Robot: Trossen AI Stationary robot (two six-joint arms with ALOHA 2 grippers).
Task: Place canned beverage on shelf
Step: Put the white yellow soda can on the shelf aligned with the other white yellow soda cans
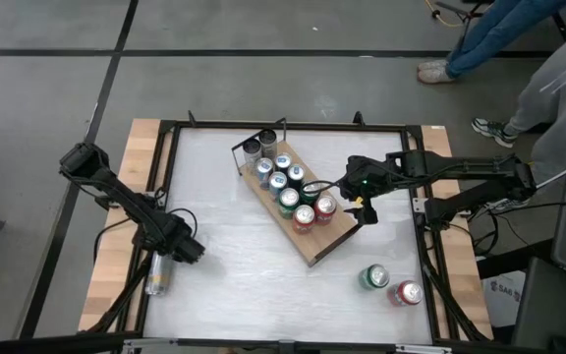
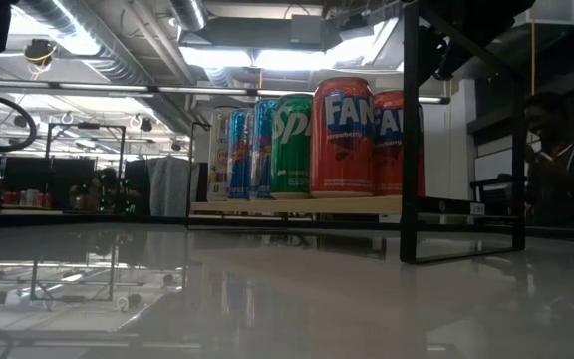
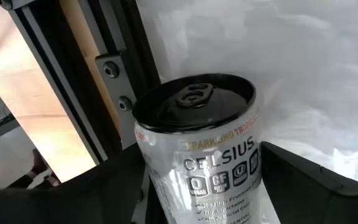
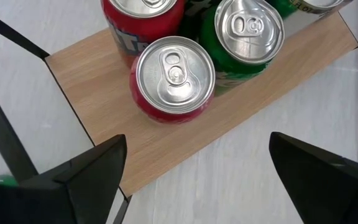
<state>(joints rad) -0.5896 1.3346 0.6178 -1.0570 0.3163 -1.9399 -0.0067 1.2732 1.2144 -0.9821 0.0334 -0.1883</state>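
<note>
A slim silver Celsius can (image 3: 197, 124) with a black top sits between the fingers of my left gripper (image 1: 172, 260) at the table's left edge, beside the black frame rail; it also shows in the high view (image 1: 157, 277). The shelf (image 1: 318, 246), a light-brown board with black end rails, lies slantwise mid-table and carries several upright cans. My right gripper (image 4: 197, 180) is open and empty just above the shelf's near end, close to a red can (image 4: 174, 74) and a green can (image 4: 248, 34). My left gripper has the Celsius can's side wall (image 3: 253, 168) between its two fingers, one on each side, below the can's top rim. The can's top faces the wrist camera. The lower body and the base are out of the picture, so whether it rests on the table cannot be told.
A green can (image 1: 374, 277) and a red can (image 1: 408, 292) stand on the white table at the near right. Black frame rails and pale wood strips (image 1: 131, 197) edge the table. People's legs and shoes (image 1: 440, 69) show beyond the far right corner.
</note>
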